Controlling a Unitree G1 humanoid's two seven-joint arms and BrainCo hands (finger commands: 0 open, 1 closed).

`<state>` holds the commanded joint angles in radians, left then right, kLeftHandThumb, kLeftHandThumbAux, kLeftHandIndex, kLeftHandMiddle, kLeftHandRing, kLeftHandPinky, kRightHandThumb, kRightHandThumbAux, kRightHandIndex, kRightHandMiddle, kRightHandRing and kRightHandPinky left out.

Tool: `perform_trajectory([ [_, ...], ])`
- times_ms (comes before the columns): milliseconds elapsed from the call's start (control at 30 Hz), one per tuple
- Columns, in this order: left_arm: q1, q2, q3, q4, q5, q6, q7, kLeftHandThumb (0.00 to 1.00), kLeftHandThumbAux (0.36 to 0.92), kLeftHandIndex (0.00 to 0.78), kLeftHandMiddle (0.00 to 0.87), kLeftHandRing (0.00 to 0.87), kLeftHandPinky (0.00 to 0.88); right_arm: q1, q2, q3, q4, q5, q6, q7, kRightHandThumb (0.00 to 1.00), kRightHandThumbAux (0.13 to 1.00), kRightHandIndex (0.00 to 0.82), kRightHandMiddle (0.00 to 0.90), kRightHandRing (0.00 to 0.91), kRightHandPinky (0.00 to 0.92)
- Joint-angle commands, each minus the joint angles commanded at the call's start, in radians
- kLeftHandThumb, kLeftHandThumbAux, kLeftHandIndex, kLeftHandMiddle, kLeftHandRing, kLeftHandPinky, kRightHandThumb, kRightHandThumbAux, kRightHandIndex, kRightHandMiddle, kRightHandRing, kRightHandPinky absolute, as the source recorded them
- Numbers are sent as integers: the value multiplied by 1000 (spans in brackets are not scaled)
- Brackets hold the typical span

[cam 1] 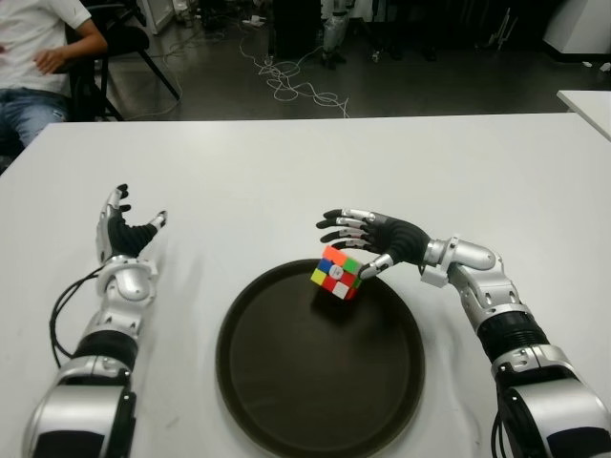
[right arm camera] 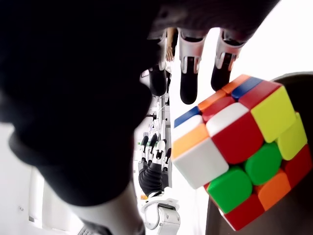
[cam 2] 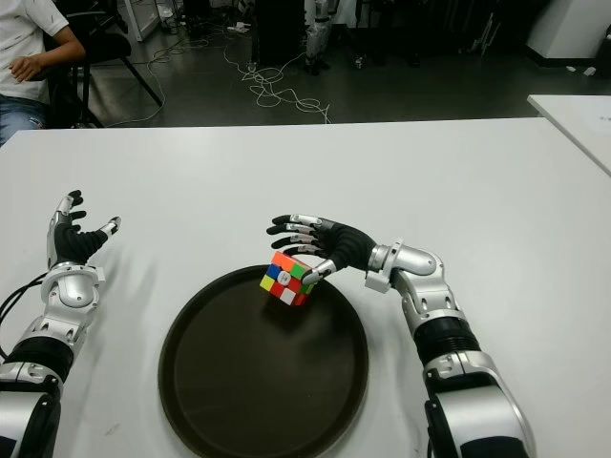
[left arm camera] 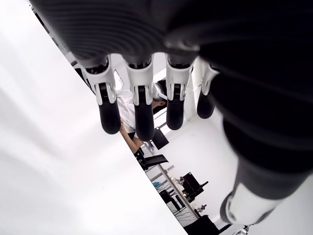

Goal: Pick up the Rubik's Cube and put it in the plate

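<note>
Eye views: Rubik's Cube (cam 1: pixel 338 273) sits tilted at the far rim of the dark round plate (cam 1: pixel 286 401), on the white desk (cam 1: pixel 286 162). My right hand (cam 1: pixel 374 242) is just beside it on the right, fingers (cam 1: pixel 336 229) stretched out over the cube's top, thumb tip against its right side (cannot tell from here whether the cube's lower corner touches the plate or hangs just above it). My left hand (cam 1: pixel 124 234) shows well to the left of the plate, palm facing sideways, fingers spread wide, holding nothing. A seated person (cam 1: pixel 33 67) and a tangle of cables (cam 1: pixel 296 86) on the floor lie beyond the desk's far edge. Left wrist view: four fingers (left arm camera: pixel 142 107) straight and loose, nothing between them, bare desk (left arm camera: pixel 58 161), the seated person and furniture beyond. Right wrist view: cube (right arm camera: pixel 239 147) fills the frame close to my palm, green, red, white, orange and yellow stickers visible, plate edge (right arm camera: pixel 298 83) behind it; fingers (right arm camera: pixel 190 73) extended past the cube rather than wrapped round it, so a loose pinch at most; the left hand (right arm camera: pixel 152 171) shows far off.
</note>
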<state>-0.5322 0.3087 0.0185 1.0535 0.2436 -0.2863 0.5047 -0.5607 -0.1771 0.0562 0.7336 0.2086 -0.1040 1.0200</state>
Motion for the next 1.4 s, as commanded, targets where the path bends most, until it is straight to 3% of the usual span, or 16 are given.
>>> perform_trajectory([
  [600, 3, 2, -1, -6, -2, 5, -12, 274, 758, 97, 154, 168, 200, -8, -6, -7, -11, 11, 58, 23, 108, 986, 100, 146, 155, 164],
  [1100, 5, -1, 6, -12, -9, 0, -12, 291, 752, 105, 156, 166, 189, -39, -33, -7, -24, 76, 261, 175, 43, 979, 93, 129, 123, 124],
  [1400, 5, 1, 5, -7, -8, -7, -14, 294, 750, 109, 158, 169, 199, -44, -38, -18, -33, 93, 324, 183, 108, 989, 95, 138, 143, 148],
])
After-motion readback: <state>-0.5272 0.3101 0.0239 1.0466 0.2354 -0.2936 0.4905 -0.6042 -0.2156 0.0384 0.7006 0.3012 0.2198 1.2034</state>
